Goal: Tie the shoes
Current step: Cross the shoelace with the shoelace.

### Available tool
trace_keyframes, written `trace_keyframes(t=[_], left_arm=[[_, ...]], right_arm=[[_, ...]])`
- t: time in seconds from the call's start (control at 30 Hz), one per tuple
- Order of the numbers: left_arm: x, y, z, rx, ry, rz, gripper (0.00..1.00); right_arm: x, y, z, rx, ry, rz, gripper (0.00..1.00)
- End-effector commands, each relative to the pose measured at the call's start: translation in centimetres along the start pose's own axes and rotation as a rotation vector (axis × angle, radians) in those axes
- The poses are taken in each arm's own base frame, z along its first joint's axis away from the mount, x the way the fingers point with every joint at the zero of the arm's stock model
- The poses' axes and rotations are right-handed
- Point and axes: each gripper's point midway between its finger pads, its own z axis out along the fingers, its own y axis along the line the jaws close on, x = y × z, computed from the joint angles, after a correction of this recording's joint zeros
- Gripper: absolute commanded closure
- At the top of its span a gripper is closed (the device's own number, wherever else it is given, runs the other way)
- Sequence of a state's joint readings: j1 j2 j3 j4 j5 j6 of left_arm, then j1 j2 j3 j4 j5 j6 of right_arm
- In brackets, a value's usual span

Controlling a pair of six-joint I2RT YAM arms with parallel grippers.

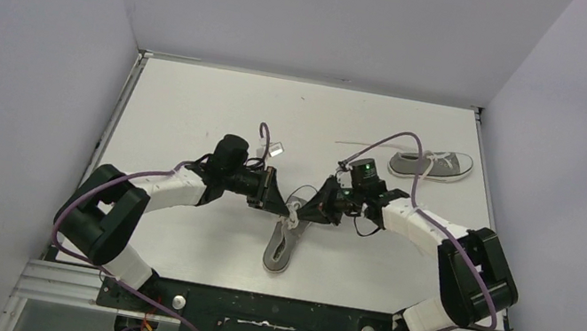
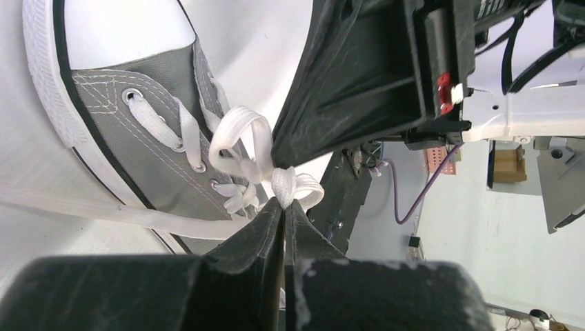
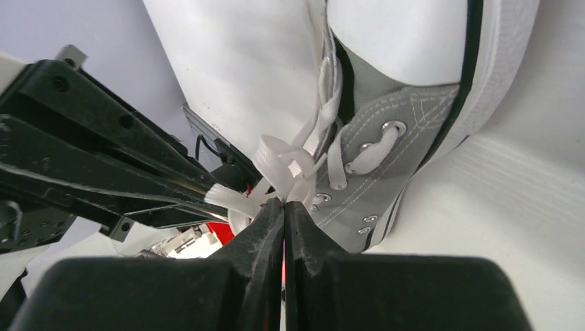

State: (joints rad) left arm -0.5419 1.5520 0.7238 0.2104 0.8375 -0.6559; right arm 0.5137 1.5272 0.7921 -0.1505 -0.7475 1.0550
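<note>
Both sets of jaws are pinched shut on the long white laces (image 2: 238, 138) of the nearer grey canvas sneaker with the white rubber sole edge (image 1: 284, 245). The left jaws and right jaws meet tip to tip, almost touching, each gripping a lace loop just above the upper eyelets. This sneaker lies directly below and just in front of the jaws on the white bench (image 1: 192, 104). Its long axis runs away from them and its toe points away from the arm bases. The second grey sneaker (image 1: 432, 164) lies well apart, beyond and outside the right jaws. It lies crosswise, toe pointing away from the jaws, with one lace trailing back toward them.
</note>
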Motion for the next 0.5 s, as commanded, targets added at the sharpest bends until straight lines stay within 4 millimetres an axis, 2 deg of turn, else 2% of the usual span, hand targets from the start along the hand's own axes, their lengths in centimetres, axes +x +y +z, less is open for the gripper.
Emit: trace_keyframes(t=[0.0, 0.2, 0.3, 0.47], left_arm=[[-1.7, -2.5, 0.0, 0.06, -0.043, 0.073, 1.0], [-2.2, -1.6, 0.9, 0.048, -0.05, 0.023, 1.0], [-2.4, -1.4, 1.3, 0.039, -0.047, 0.011, 1.0], [-2.1, -0.1, 2.0, -0.004, -0.024, 0.005, 1.0]], right_arm=[[0.2, 2.6, -0.3, -0.14, 0.056, -0.13, 1.0], [0.4, 2.1, 0.8, -0.163, 0.133, -0.172, 1.0], [1.1, 1.9, 0.8, -0.18, 0.167, -0.168, 1.0], [1.3, 2.1, 0.5, -0.207, 0.181, -0.178, 0.98]])
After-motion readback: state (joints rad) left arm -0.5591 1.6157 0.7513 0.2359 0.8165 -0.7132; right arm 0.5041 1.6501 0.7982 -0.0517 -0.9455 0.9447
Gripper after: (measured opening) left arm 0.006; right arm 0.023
